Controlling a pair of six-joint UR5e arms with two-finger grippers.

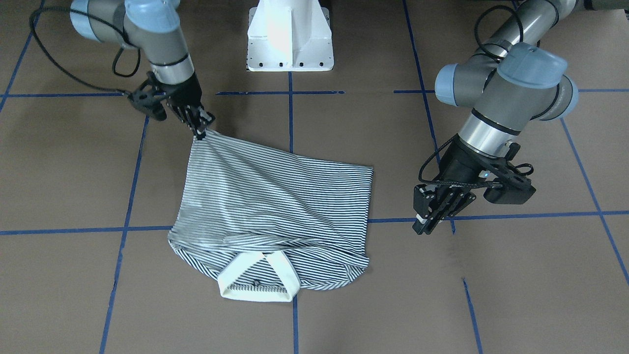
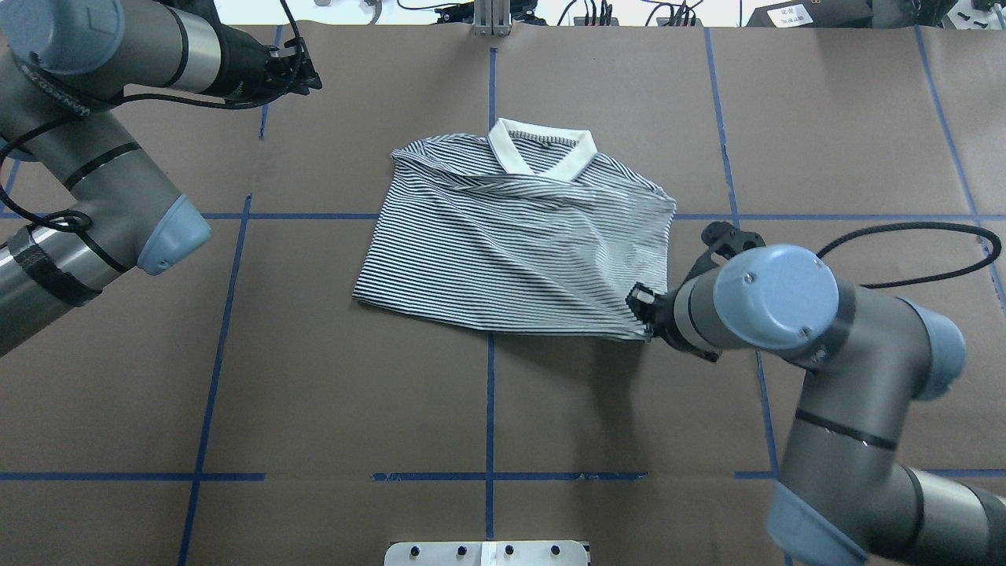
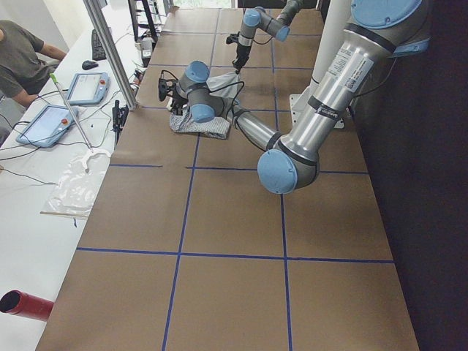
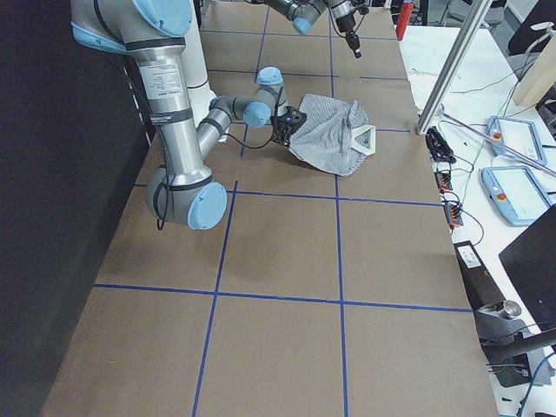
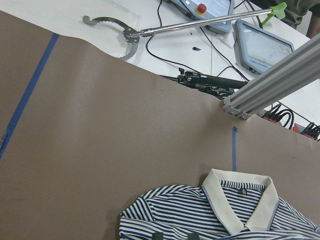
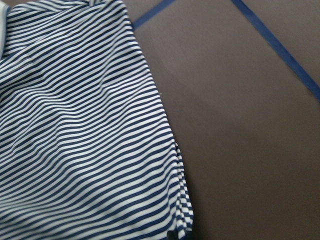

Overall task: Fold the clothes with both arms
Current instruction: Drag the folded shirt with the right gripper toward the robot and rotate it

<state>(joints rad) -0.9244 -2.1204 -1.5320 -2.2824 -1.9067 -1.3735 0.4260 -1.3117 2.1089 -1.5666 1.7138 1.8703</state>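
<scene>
The striped polo shirt (image 1: 275,196) lies on the brown table, its cream collar (image 1: 258,278) on the side away from the robot. It also shows in the overhead view (image 2: 511,236). My right gripper (image 1: 200,130) is shut on the shirt's near hem corner, and the fabric there is pulled into taut creases; the overhead view shows this gripper (image 2: 644,308) at that corner. The left half of the right wrist view is filled with the striped fabric (image 6: 75,125). My left gripper (image 1: 426,223) hovers beside the shirt, apart from it, open and empty. The left wrist view looks down on the collar (image 5: 242,205).
The white pedestal base (image 1: 290,39) stands at the robot's side of the table. Blue tape lines (image 1: 290,113) cross the brown surface. Beyond the far edge are an aluminium post (image 5: 270,85), cables and tablets (image 3: 58,117). An operator (image 3: 18,58) sits there.
</scene>
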